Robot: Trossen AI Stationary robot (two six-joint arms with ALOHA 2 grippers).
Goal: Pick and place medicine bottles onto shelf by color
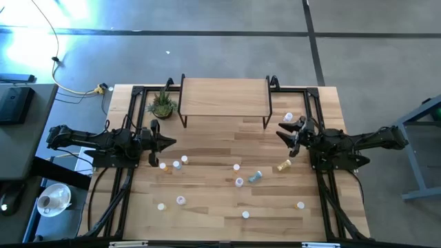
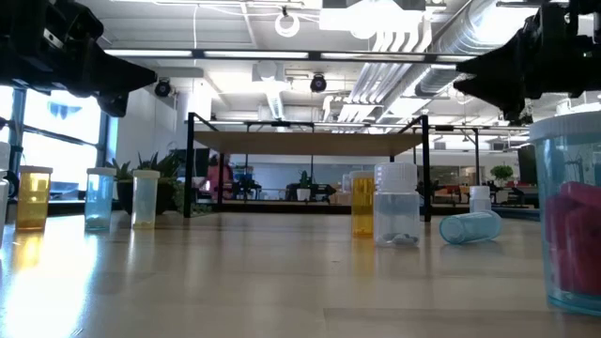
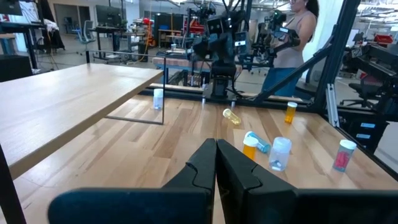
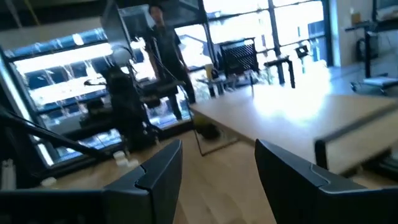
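Several small white-capped medicine bottles stand or lie on the plank table [image 1: 207,227]. Three stand in a row [image 1: 176,164] by my left gripper. A yellow one [image 1: 283,166] and a blue one [image 1: 254,177] lie on their sides. A pale one [image 1: 288,118] stands by my right gripper. The shelf [image 1: 224,96], a light wood top on thin black legs, stands at the far middle with nothing on top. My left gripper [image 1: 169,143] is shut and empty [image 3: 216,168], above the table's left part. My right gripper [image 1: 282,131] is open and empty [image 4: 217,168], near the shelf's right end.
A small green potted plant [image 1: 162,105] stands left of the shelf. Black frame rails [image 1: 131,124] run along both sides of the table. More bottles stand near the front edge [image 1: 245,215]. A person [image 3: 292,37] stands beyond the table's right side.
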